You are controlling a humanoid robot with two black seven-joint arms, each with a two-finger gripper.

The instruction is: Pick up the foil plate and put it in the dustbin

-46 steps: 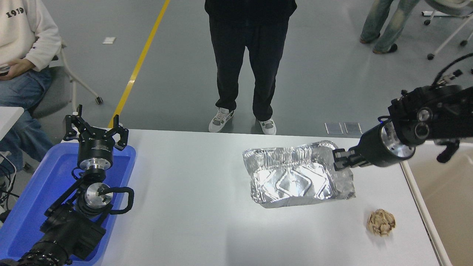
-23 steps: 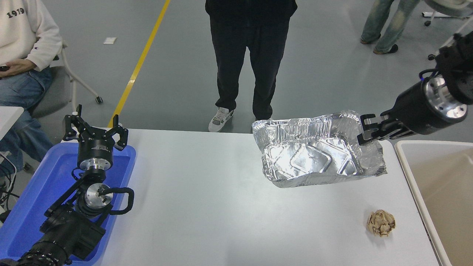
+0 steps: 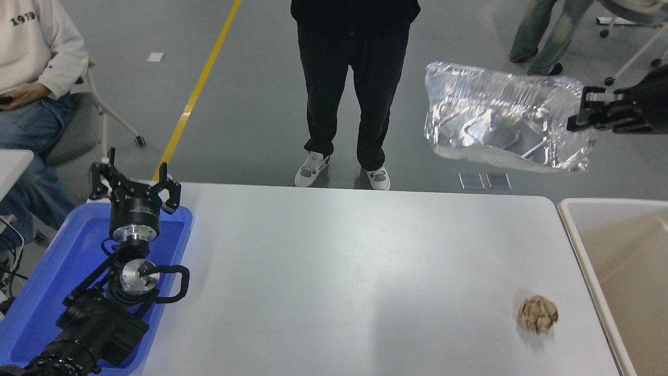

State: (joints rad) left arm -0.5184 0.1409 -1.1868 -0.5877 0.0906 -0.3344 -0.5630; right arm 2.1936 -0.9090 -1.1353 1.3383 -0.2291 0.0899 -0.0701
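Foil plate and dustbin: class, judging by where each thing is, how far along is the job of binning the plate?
Done: the foil plate is picked up, clear of the white table. In hand: the right pincer grips its right rim, holding it high in the air beyond the table's far edge. Left: carry it over the dustbin at the table's right end and release; it is not yet in the bin. The left pincer sits parked over the blue tray.
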